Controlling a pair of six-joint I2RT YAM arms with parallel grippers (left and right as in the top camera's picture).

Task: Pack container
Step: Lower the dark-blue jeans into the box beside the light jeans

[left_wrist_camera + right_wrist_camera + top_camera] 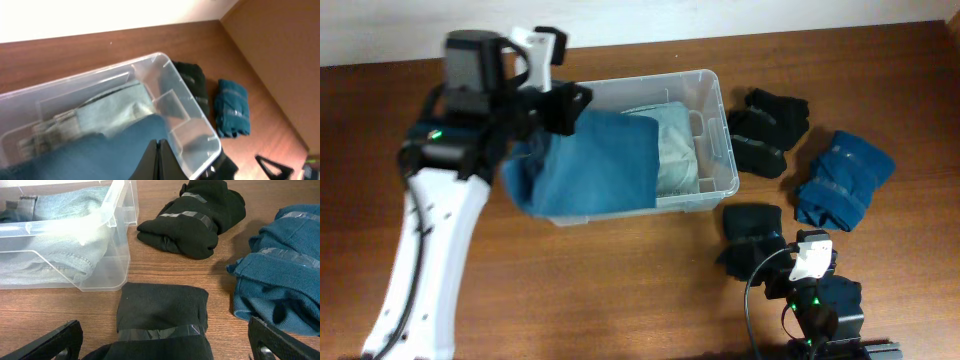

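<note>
- The container (708, 78) is sitting mid-table, with pale denim (675, 145) lying inside and a blue cloth (590, 165) spilling over its left end.
- I'm reading it as light, thin and a little springy, with slick walls. Loaded only with soft clothes, it is probably going to slide on the wood if nudged. I'd be taking it by the rolled rim at a short end, not by the flat sides.
- The left gripper (157, 150) is hanging over the container, fingers pressed together and, as far as I'm judging, pinching the blue cloth.
- The right gripper (164, 325) is hovering spread wide over a black bundle (162, 307), near the container's right corner, holding nothing.
- The left arm and the cloth are covering the container's left end, so I'm not seeing that rim or any handle there. Its bottom is buried under clothes.
- The left fingertips are sinking into cloth in the wrist view, so I'm only guessing at the grip itself.
</note>
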